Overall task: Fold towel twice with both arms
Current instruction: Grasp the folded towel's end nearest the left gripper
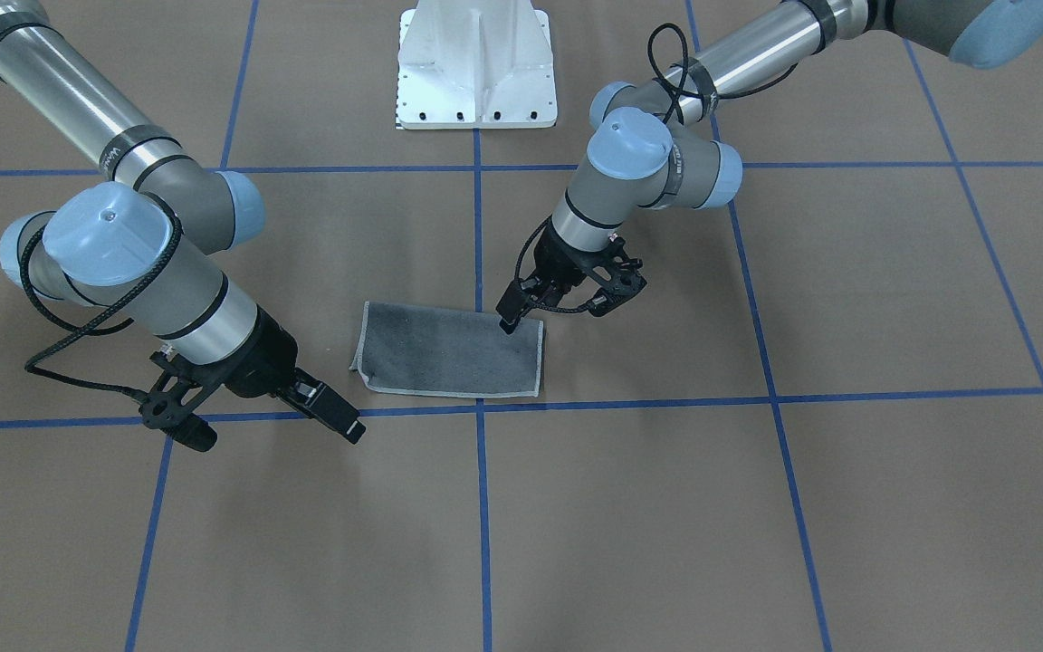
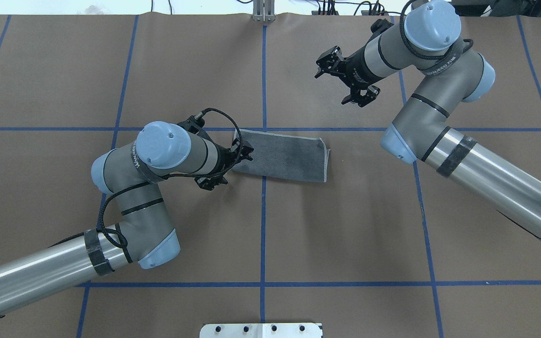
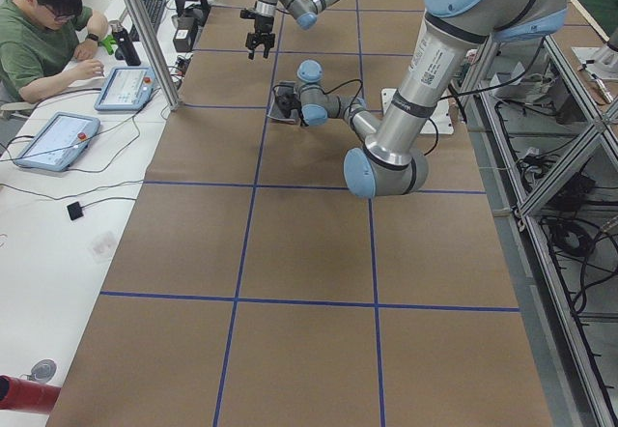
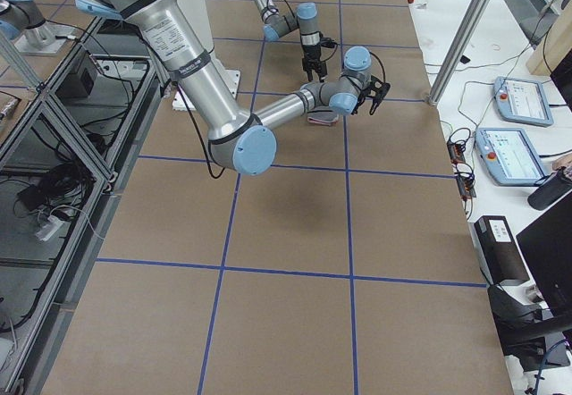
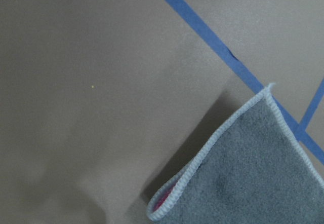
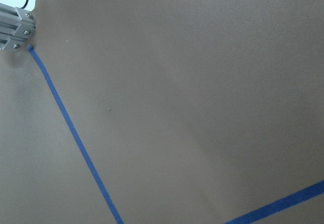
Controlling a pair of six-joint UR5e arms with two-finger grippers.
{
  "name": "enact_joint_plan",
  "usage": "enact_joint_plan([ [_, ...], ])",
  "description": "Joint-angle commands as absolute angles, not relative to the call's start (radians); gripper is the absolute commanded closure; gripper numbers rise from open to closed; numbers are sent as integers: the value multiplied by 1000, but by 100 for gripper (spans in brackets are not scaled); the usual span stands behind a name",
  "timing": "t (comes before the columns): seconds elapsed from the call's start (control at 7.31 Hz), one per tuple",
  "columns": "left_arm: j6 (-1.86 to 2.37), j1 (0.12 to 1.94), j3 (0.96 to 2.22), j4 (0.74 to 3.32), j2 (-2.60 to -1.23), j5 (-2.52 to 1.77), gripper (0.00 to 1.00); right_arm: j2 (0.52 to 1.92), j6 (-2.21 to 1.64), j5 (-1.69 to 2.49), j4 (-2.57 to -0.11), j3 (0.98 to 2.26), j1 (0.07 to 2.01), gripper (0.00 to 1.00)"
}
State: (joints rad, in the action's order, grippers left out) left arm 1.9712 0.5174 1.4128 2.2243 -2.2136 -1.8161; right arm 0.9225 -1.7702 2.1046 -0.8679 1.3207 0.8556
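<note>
The towel (image 1: pixel 449 349) lies flat on the brown table, folded into a long rectangle with its dark grey face up; it also shows in the overhead view (image 2: pixel 284 155). The left wrist view shows one towel corner (image 5: pixel 253 173) with a pink sliver inside the fold. My left gripper (image 1: pixel 562 308) is open at the towel's end on my left, one fingertip (image 1: pixel 508 323) at its corner; overhead it (image 2: pixel 228 168) sits beside that short edge. My right gripper (image 1: pixel 268 426) is open and empty, off the towel toward the far side on my right (image 2: pixel 343 80).
The white pedestal base (image 1: pixel 476 63) stands at the robot's side of the table. Blue tape lines (image 2: pixel 263 211) grid the brown surface. A metal bracket (image 6: pixel 15 29) sits at the far table edge. An operator (image 3: pixel 48 31) with tablets sits beyond it.
</note>
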Motion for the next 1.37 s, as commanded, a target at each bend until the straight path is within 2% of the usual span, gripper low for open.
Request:
enact_joint_plan([
  [0.0, 1971, 517, 1414, 2224, -2215, -1816, 33, 923, -1770, 2105, -867, 1322, 856, 1],
  [0.27, 1970, 517, 1414, 2224, -2215, -1816, 39, 927, -1763, 2105, -867, 1321, 856, 1],
  [0.96, 1964, 543, 1411, 2215, -2217, -1815, 63, 930, -1756, 2106, -867, 1324, 856, 1],
  [1.23, 1970, 555, 1410, 2214, -2217, -1816, 100, 942, -1753, 2106, -858, 1324, 856, 1],
])
